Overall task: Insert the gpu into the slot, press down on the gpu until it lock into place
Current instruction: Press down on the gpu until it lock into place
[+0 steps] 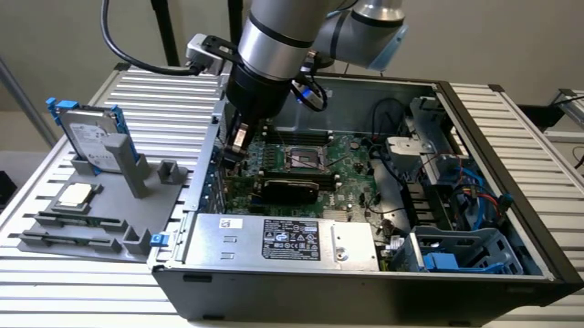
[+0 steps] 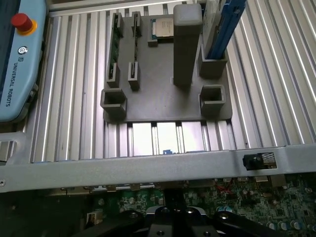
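Observation:
The gpu (image 1: 290,186), a thin black card, lies across the green motherboard (image 1: 351,160) in the middle of the open computer case, below the processor socket. The slot is hidden. My gripper (image 1: 234,145) hangs over the board's edge by the case wall on the exterior view's left, up and to the left of the gpu and apart from it. Its fingers are shut with nothing in them. In the wrist view the dark gripper (image 2: 173,218) sits just over the motherboard (image 2: 256,197), behind the case wall (image 2: 148,163).
A silver power-supply box (image 1: 283,239) fills the case's near side; cables and drive cages (image 1: 447,198) crowd the exterior view's right. Outside the case, a grey fixture plate (image 2: 163,111) holds a hard drive (image 1: 91,137) and a processor chip (image 2: 163,27). A teach pendant (image 2: 17,64) lies beside it.

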Motion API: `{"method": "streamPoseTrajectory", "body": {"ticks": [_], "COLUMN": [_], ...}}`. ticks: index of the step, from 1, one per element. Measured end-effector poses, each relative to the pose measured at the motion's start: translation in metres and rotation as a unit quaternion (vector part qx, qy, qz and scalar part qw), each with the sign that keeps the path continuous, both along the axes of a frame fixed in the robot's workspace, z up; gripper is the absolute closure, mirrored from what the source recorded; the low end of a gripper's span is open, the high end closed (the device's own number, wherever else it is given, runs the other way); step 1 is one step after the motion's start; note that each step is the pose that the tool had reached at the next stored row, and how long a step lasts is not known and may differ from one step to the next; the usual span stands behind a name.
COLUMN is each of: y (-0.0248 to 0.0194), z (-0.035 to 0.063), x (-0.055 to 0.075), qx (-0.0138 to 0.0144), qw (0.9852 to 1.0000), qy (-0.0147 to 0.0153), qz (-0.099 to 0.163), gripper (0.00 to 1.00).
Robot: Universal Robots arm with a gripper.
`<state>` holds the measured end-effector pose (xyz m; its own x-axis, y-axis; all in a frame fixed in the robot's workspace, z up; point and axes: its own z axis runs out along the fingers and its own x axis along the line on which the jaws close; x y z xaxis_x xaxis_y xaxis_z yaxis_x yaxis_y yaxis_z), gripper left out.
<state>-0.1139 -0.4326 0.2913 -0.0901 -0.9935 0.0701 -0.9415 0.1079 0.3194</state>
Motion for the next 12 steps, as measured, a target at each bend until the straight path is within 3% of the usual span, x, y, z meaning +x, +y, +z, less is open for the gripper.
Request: {"method": "streamPoseTrajectory", "body": {"ticks": [8,12], "y": [0.0,0.0], "z": [0.0048,0.0049], "x": [0.0059,0.0064], "qx": [0.0,0.0], "qw": [1.0,1.0], "qy": [-0.0012,-0.0099], "qz": [0.0,0.001], "gripper": [0.89,0.89]}}
